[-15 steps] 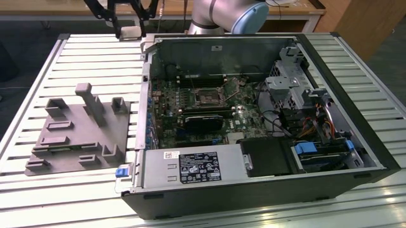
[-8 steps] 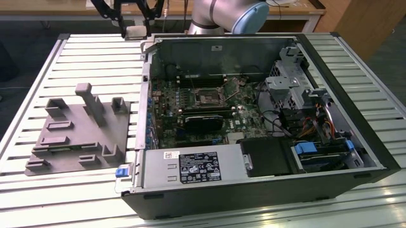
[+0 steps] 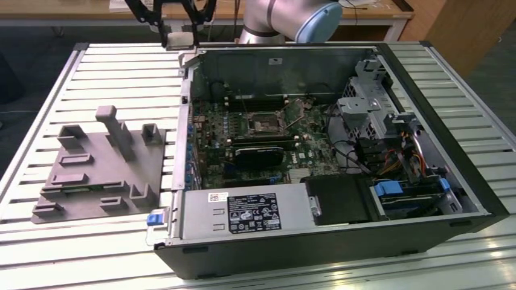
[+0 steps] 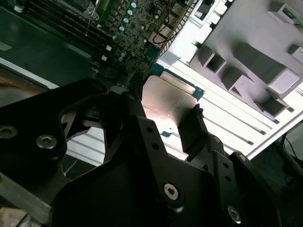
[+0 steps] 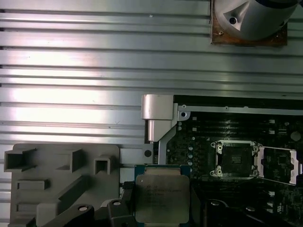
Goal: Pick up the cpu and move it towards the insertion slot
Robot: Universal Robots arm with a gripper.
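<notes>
Gripper (image 3: 179, 27) at the exterior view's top edge, above the case's (image 3: 419, 175) rear corner, clamping the cpu (image 5: 161, 198); socket (image 5: 233, 160) sits open on the board (image 3: 258, 130), mid-frame

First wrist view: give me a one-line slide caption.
Gripper holding the square silvery-topped cpu beside the grey fixture plate, short of the open silver-framed insertion slot.

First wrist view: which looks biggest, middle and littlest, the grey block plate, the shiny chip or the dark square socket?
1. The grey fixture plate looks biggest, though the picture's edge cuts it off.
2. The cpu, held up by the hand, is nearer the camera, so its size is unsure.
3. The insertion slot looks slightly smaller.
</notes>
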